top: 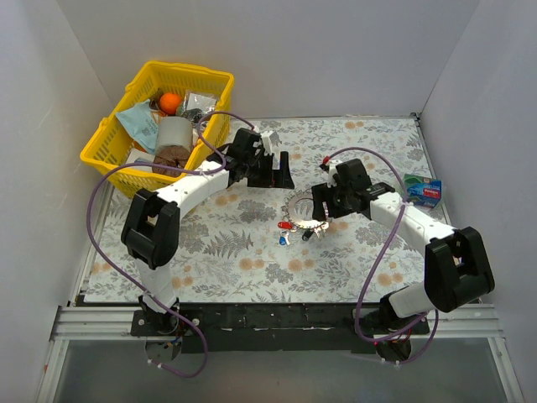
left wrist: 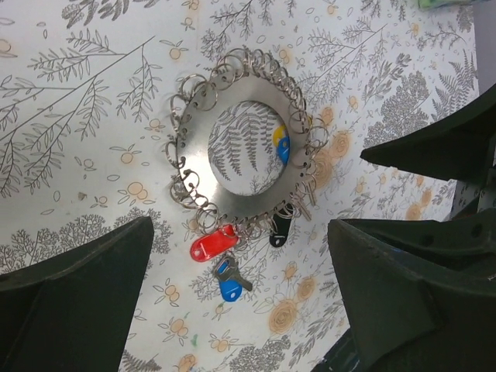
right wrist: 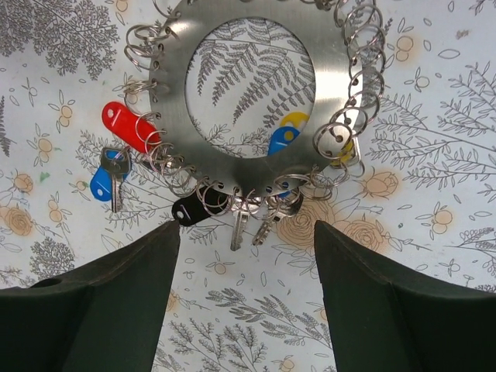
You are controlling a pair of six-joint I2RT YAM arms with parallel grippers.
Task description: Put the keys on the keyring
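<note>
Flagging risks: the keyring [top: 306, 211] lay flat mid-mat. The left gripper [top: 274, 172] was at its 11 o'clock and the right gripper [top: 327, 208] hard against its 3 o'clock. Both had their fingers spread and held nothing.

- A red key [right wrist: 128, 125], blue key [right wrist: 105, 180] and black key [right wrist: 190, 209] clustered at the keyring's 7 o'clock in the top view. I couldn't tell which were actually threaded on.
- The plate was thin and flat on the mat [top: 235, 252]. Fingers could skate off its edge or bunch the mat instead of getting under it.
- The small loops around the rim could snag a fingertip, and a dragged keyring would pull the keys along with it.
- The blue key was tiny, so a coarse close would likely flick it away.
- Both arms were converging on one spot, so I judged finger-to-finger collision the main hazard.

Room:
- There was open mat at the keyring's 6 and 9 o'clock.
- The basket [top: 109, 155] sat well apart at 10 o'clock.
- The box [top: 422, 191] sat at 3 o'clock near the right wall, behind the right arm.
- The back wall at 12 o'clock was well apart.
</note>
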